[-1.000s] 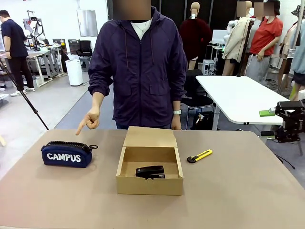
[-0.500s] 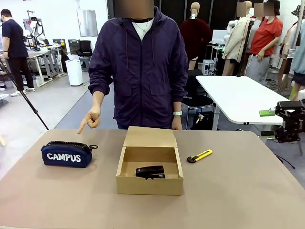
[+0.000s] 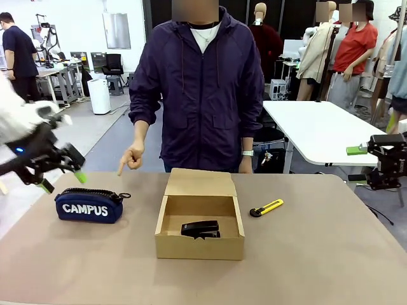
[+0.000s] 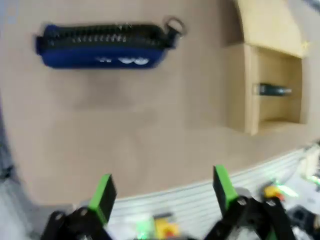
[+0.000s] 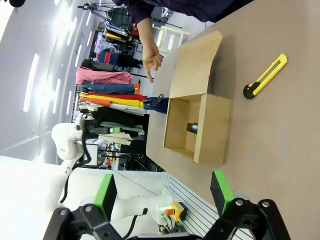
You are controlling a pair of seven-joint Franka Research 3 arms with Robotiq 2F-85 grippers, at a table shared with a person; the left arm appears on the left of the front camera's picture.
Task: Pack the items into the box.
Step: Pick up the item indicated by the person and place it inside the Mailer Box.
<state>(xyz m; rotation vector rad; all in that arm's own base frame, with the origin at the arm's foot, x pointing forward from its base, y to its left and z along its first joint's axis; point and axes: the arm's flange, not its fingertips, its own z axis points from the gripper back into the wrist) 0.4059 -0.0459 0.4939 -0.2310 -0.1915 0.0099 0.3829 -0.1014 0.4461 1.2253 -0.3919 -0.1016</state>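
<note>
Stapler [image 3: 200, 229] inside open box [image 3: 199, 247]; pouch [image 3: 88, 204], knife [image 3: 266, 208] outside

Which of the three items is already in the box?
The black stapler, lying inside the open cardboard box. The navy CAMPUS pouch and the yellow utility knife lie outside it on the table.

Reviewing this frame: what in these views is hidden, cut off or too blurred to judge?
Front view: the stapler is partly hidden below by the near wall of the box.
Left wrist view: the lettering on the pouch is blurred past reading; the stapler is a blurred sliver.
Front view: the left gripper is smeared, finger detail lost.
Right wrist view: the pouch is too small to read.
</note>
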